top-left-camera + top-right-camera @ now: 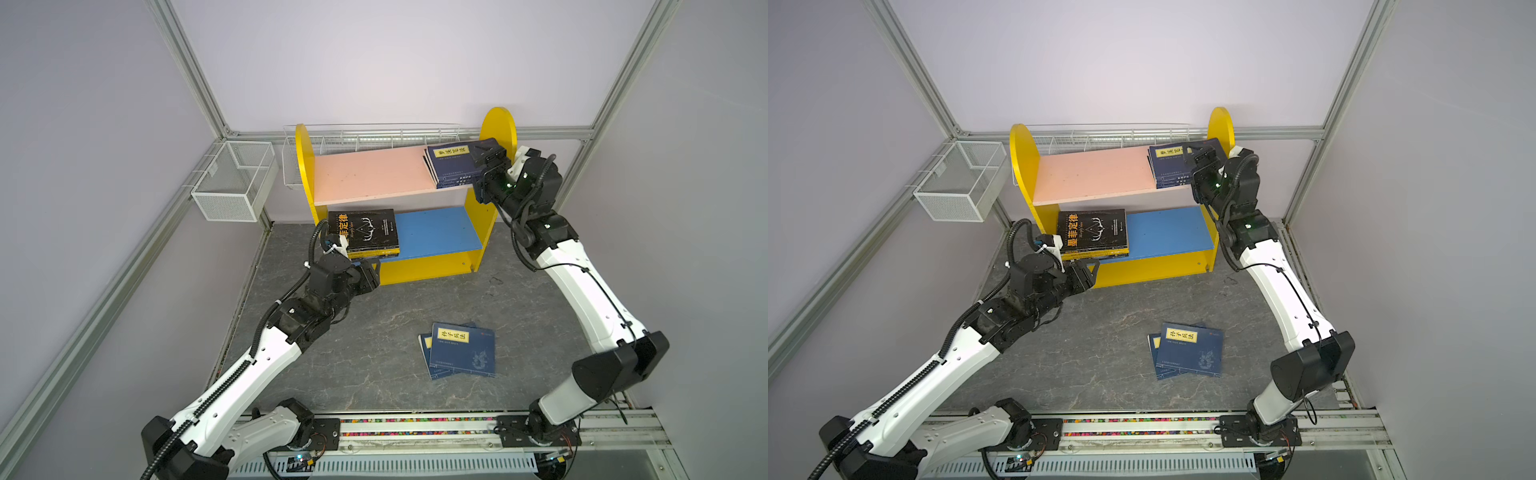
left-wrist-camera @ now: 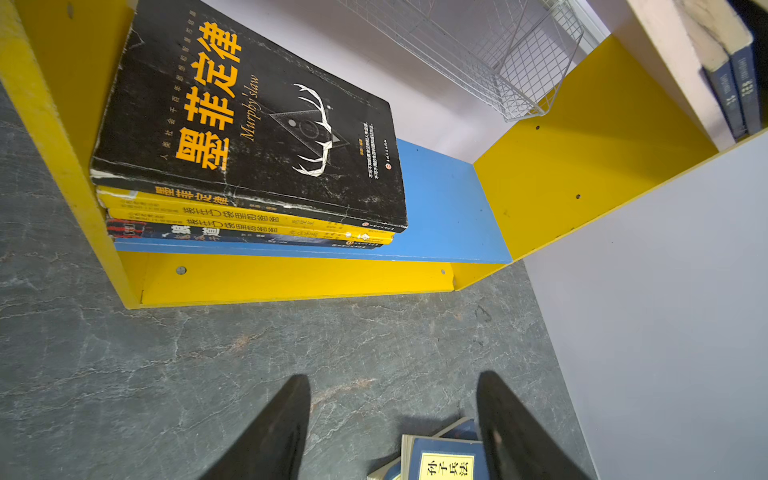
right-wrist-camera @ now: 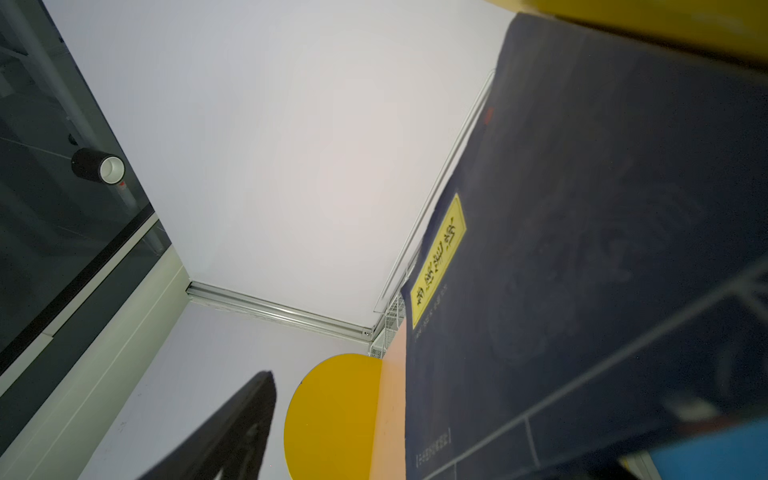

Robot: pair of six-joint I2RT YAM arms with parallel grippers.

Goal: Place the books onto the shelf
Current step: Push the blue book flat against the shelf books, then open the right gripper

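Two flat stacks sit on the shelf; a few navy books lie on the floor.
In both top views the black-topped stack fills the left end of the blue board and the navy stack fills the right end of the pink board. Both have their long sides along the boards, and the right gripper is beside the navy stack. Left wrist: spines face front; left gripper spread, empty. Right wrist: the one visible finger stands clear of the navy cover, jaws apart.
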